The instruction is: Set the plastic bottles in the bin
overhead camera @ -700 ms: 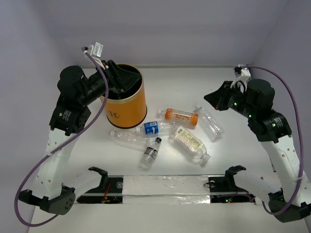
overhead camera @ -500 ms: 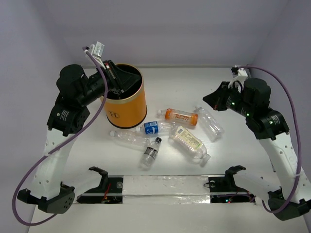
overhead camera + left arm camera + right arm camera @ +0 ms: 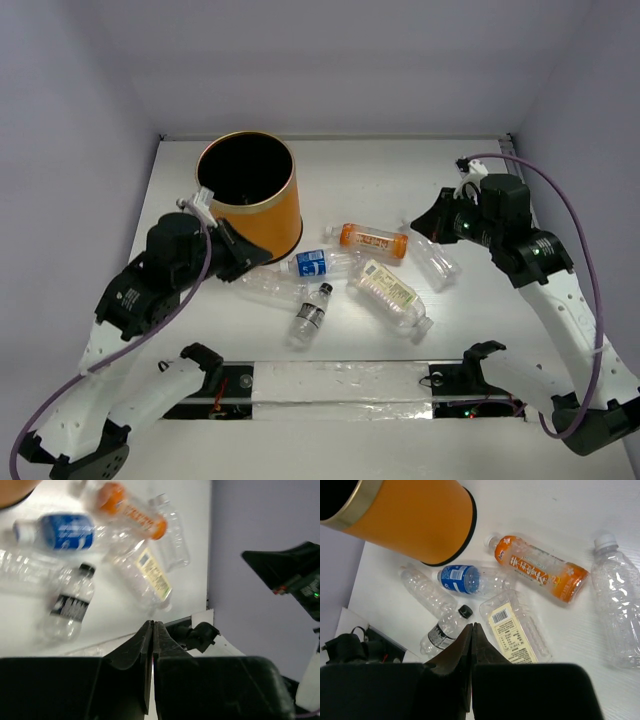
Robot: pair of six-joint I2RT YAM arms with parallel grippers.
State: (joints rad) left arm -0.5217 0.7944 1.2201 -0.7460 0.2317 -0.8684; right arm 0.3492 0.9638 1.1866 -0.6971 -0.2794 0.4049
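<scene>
L end effector point(image 3: 152, 630) closed. R end effector point(image 3: 471, 630) closed; dark-label bottle point(image 3: 442, 632) lies on bench point(image 3: 570, 510) left of its tips, orange bin point(image 3: 415, 522) beyond.

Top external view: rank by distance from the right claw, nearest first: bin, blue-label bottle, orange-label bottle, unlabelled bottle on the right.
From the right claw:
1. unlabelled bottle: right side of the table, directly by the claw.
2. orange-label bottle: just left of the claw, toward the middle.
3. blue-label bottle: middle of the table, left part of the pile.
4. bin: upright at the left rear.
</scene>
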